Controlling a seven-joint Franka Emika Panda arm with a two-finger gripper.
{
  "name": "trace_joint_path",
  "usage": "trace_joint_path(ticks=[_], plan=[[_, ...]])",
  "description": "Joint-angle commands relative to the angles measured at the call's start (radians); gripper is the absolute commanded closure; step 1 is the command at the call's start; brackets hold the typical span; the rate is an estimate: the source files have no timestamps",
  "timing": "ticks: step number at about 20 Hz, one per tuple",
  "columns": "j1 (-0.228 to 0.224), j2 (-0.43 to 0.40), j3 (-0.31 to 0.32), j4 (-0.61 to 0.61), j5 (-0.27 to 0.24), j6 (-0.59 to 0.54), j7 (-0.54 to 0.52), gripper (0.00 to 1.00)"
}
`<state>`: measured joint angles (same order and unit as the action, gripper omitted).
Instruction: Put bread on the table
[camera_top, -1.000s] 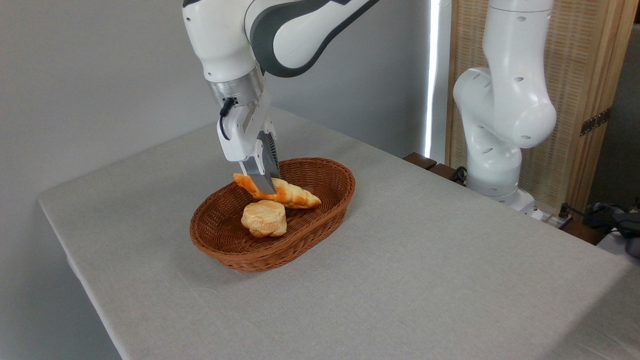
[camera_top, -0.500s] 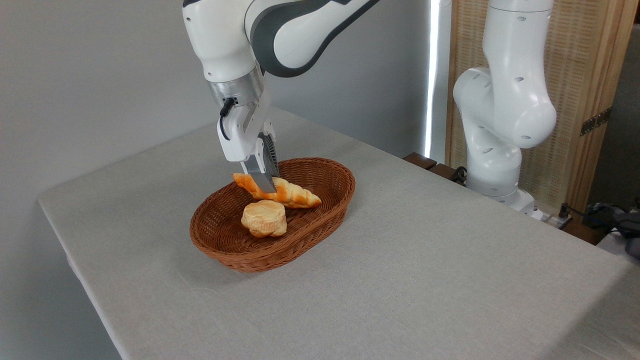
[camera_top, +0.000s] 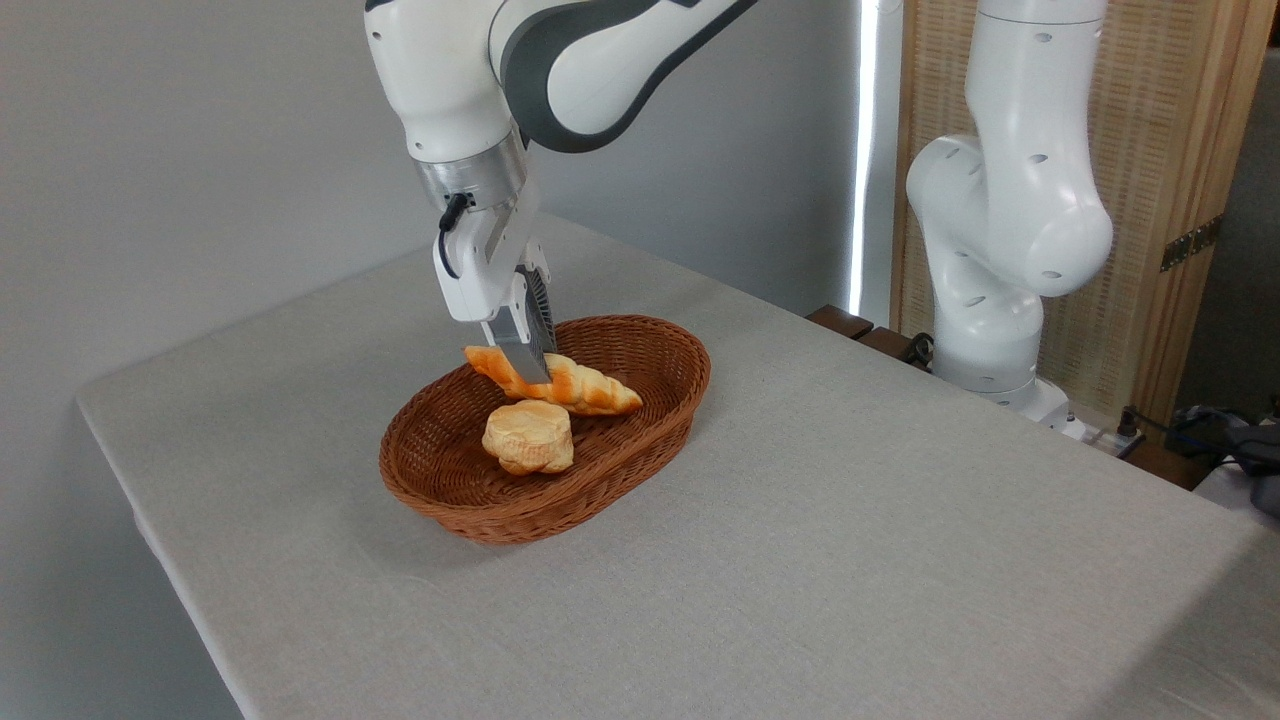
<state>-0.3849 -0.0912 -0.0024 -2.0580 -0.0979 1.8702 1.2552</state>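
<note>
Gripper clamped on bread inside basket — round bun just below fingers.

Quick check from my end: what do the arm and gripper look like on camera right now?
The arm is glossy white with rounded links and dark grey joint bands, and ends in a brushed metal wrist ring. A short black cable runs from that ring into the boxy white gripper body. The fingers are flat grey blades; one carries a dark ridged pad.
</note>
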Motion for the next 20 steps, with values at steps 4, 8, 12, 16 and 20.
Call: trace_joint_path(ticks=[4,8,12,16,20], plan=[[0.000,-0.030,0.019,0.009,-0.019,-0.019,-0.026,0.76],[0.004,-0.032,0.027,0.050,-0.022,-0.077,-0.060,0.77],[0.005,-0.045,0.079,0.073,-0.023,-0.097,-0.089,0.76],[0.005,-0.062,0.168,0.110,-0.022,-0.132,-0.089,0.76],[0.006,-0.068,0.266,0.113,-0.016,-0.122,-0.083,0.74]])
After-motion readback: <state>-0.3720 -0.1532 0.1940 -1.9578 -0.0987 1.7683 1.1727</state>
